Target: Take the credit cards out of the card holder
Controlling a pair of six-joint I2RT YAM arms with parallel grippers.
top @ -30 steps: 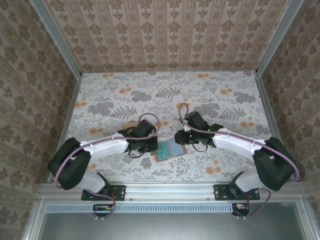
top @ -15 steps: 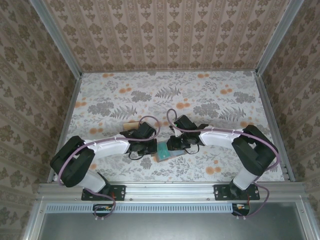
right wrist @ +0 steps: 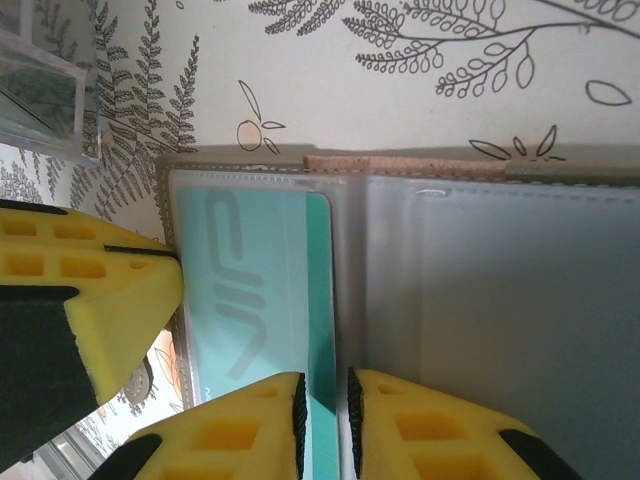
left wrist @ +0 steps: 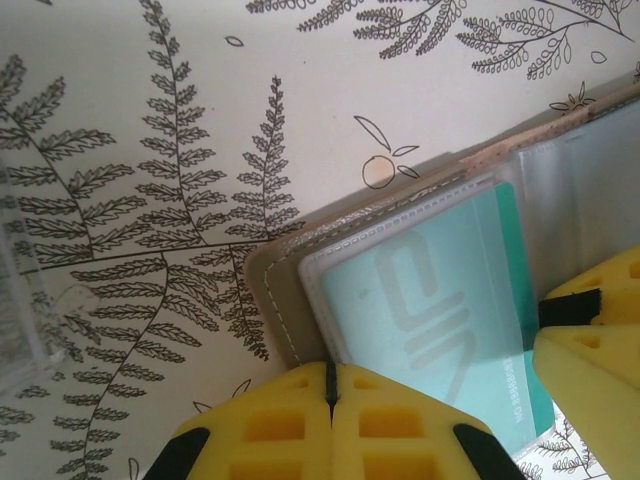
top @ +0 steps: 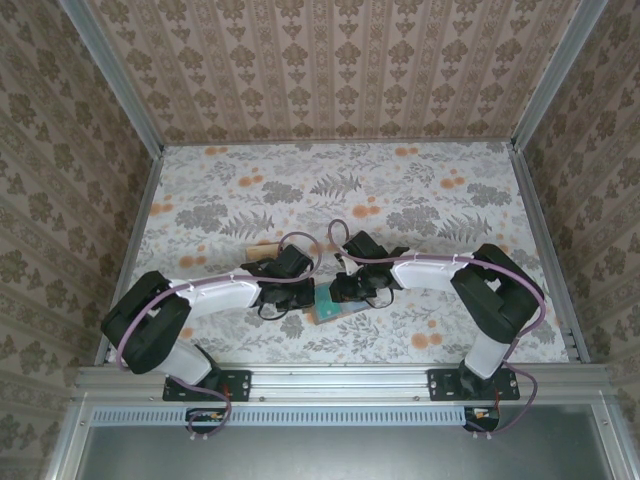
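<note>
The card holder (top: 330,303) lies open on the fern-patterned worktop (top: 400,190), near its front edge, between both arms. Left of the card holder, the left hand (left wrist: 330,395) has its yellow pads pressed together on the holder's near edge. A teal card (left wrist: 440,300) sits inside the clear sleeve. On the card holder's right side, the right hand (right wrist: 322,405) has its pads either side of that teal card's edge, still part open. A clear tray (right wrist: 45,90) stands just beyond the card holder's left corner.

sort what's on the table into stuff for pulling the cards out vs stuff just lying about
For the job:
card holder, lying open
teal card in its clear sleeve
left gripper, shut at the holder's edge
right gripper, closing on the teal card's edge

Lying about:
clear plastic tray
</note>
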